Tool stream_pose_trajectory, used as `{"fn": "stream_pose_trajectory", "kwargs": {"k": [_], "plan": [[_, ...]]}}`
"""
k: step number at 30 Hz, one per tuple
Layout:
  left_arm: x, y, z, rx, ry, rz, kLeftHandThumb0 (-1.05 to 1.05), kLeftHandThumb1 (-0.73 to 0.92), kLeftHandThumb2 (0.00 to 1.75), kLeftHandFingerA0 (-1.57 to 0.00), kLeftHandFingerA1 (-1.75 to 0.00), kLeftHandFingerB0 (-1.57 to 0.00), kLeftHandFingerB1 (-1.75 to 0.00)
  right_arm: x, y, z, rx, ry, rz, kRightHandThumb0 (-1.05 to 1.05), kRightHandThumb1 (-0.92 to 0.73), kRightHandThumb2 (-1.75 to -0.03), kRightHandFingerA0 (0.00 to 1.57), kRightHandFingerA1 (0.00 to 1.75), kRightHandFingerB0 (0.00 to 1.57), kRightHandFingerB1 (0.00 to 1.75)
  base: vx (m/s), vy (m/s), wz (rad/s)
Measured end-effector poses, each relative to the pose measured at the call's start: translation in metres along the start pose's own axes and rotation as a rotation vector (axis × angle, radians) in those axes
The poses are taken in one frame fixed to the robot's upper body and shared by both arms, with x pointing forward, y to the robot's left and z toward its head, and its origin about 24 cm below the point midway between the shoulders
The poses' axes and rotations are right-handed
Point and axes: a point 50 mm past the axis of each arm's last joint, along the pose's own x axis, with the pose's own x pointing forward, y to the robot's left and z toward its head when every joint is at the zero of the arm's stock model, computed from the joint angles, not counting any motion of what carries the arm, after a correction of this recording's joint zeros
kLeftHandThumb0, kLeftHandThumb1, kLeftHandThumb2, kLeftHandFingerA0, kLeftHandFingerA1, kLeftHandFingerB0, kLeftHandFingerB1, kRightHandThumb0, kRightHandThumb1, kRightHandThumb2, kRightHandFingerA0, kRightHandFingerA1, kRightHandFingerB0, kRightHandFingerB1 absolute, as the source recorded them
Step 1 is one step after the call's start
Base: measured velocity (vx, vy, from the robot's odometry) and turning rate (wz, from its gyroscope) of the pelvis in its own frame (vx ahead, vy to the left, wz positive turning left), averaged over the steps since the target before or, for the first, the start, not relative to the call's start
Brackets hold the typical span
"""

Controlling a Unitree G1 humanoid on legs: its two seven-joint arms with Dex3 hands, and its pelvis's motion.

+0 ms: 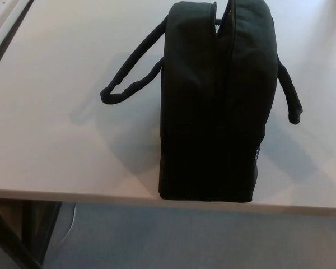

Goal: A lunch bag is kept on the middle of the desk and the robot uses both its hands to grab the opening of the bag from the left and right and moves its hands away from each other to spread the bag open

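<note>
- A black fabric lunch bag (215,101) stands upright on a pale, smooth-topped desk (61,140), its near end reaching almost to the desk's front edge.
- The bag runs lengthwise away from the camera and sits a little right of the picture's centre.
- A seam along the top of the bag marks its opening (219,25); it is nearly closed, with only a narrow gap showing at the far end.
- A black looped carry handle (131,75) sticks out from the bag's left side above the desk top, curving out towards the left.
- A second black carry handle (290,92) hangs off the bag's right side, its end just above or on the desk; which one cannot be told.
- The bag throws a soft shadow on the desk on both sides.
- Neither robot hand appears in the head view, so the state of the fingers cannot be told, and nothing is touching the bag.
- Below the desk's front edge lies a grey floor (201,235), with a dark desk leg (11,235) at the lower left.
</note>
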Motion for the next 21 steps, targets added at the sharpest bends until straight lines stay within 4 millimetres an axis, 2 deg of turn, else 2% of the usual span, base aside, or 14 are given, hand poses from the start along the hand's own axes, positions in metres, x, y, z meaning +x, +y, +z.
{"fn": "stream_pose_trajectory", "kwargs": {"k": [1, 2, 3, 4, 5, 6, 12, 13, 15, 16, 17, 19, 20, 21], "plan": [[0.001, -0.004, 0.001, 0.001, -0.011, -0.014, -0.19, 0.56, 0.59, -0.3, -0.32, -0.1, -0.31, 0.004, 0.002, 0.0, -0.007, -0.007, 0.012, -0.45, -0.39, -0.63, 0.38, 0.41, 0.29, 0.38, 0.0, 0.0, 0.0], [0.003, -0.007, 0.003, 0.002, -0.023, -0.025, -0.13, 0.53, 0.64, -0.26, -0.35, -0.07, -0.17, 0.008, 0.003, 0.001, -0.014, -0.013, 0.026, -0.46, -0.39, -0.64, 0.35, 0.4, 0.27, 0.38, 0.0, 0.0, 0.0], [0.006, -0.013, 0.005, 0.004, -0.046, -0.044, -0.13, 0.53, 0.64, -0.26, -0.35, -0.07, -0.17, 0.014, 0.006, 0.001, -0.026, -0.025, 0.047, -0.46, -0.39, -0.64, 0.35, 0.4, 0.27, 0.38, 0.0, 0.0, 0.0], [0.007, -0.017, 0.007, 0.005, -0.059, -0.056, -0.06, 0.59, 0.57, -0.31, -0.31, -0.09, -0.31, 0.018, 0.007, 0.002, -0.034, -0.032, 0.06, -0.47, -0.4, -0.66, 0.34, 0.4, 0.29, 0.39, 0.0, 0.0, 0.0], [0.009, -0.021, 0.009, 0.007, -0.08, -0.072, -0.08, 0.56, 0.56, -0.3, -0.3, -0.12, -0.32, 0.023, 0.01, 0.003, -0.048, -0.044, 0.081, -0.38, -0.46, -0.55, 0.39, 0.33, 0.35, 0.32, 0.0, 0.0, 0.0], [0.011, -0.026, 0.012, 0.007, -0.107, -0.09, -0.11, 0.54, 0.56, -0.28, -0.3, -0.12, -0.32, 0.029, 0.012, 0.004, -0.064, -0.056, 0.103, -0.44, -0.39, -0.64, 0.36, 0.4, 0.34, 0.39, 0.0, 0.0, 0.0], [0.023, -0.051, 0.035, -0.005, -0.28, -0.162, -0.15, 0.48, 0.56, -0.25, -0.33, -0.06, -0.25, 0.058, 0.015, 0.01, -0.163, -0.127, 0.199, -0.43, -0.41, -0.64, 0.38, 0.4, 0.39, 0.4, 0.0, 0.0, 0.0], [0.024, -0.053, 0.037, -0.005, -0.302, -0.167, -0.06, 0.5, 0.67, -0.23, -0.38, -0.04, -0.16, 0.062, 0.014, 0.011, -0.176, -0.135, 0.209, -0.39, -0.5, -0.56, 0.42, 0.34, 0.39, 0.33, 0.0, 0.0, 0.0], [0.03, -0.058, 0.045, -0.002, -0.369, -0.175, -0.03, 0.52, 0.68, -0.22, -0.37, -0.04, -0.15, 0.071, 0.013, 0.013, -0.216, -0.161, 0.234, -0.44, -0.42, -0.66, 0.38, 0.41, 0.38, 0.41, 0.0, 0.0, 0.0], [0.034, -0.061, 0.048, 0.0, -0.4, -0.174, -0.03, 0.54, 0.69, -0.22, -0.37, -0.04, -0.15, 0.075, 0.012, 0.015, -0.236, -0.175, 0.245, -0.35, -0.46, -0.54, 0.45, 0.35, 0.42, 0.34, 0.0, 0.0, 0.0], [0.036, -0.063, 0.052, -0.002, -0.427, -0.175, -0.04, 0.56, 0.66, -0.21, -0.34, -0.06, -0.16, 0.078, 0.012, 0.016, -0.251, -0.188, 0.255, -0.45, -0.41, -0.66, 0.39, 0.41, 0.37, 0.41, 0.0, 0.0, 0.0], [0.04, -0.066, 0.058, 0.0, -0.482, -0.173, -0.08, 0.54, 0.68, -0.2, -0.36, -0.04, -0.16, 0.083, 0.012, 0.018, -0.283, -0.213, 0.275, -0.47, -0.4, -0.66, 0.39, 0.41, 0.38, 0.41, 0.0, 0.0, 0.0], [0.041, -0.067, 0.06, 0.002, -0.503, -0.173, -0.09, 0.52, 0.55, -0.2, -0.28, 0.0, -0.21, 0.084, 0.012, 0.019, -0.296, -0.224, 0.285, -0.49, -0.4, -0.67, 0.37, 0.42, 0.32, 0.4, 0.0, 0.0, 0.0], [0.044, -0.069, 0.063, 0.006, -0.543, -0.169, -0.09, 0.52, 0.55, -0.2, -0.28, 0.0, -0.21, 0.085, 0.014, 0.02, -0.319, -0.245, 0.303, -0.49, -0.4, -0.67, 0.37, 0.42, 0.32, 0.4, 0.0, 0.0, 0.0]]}}
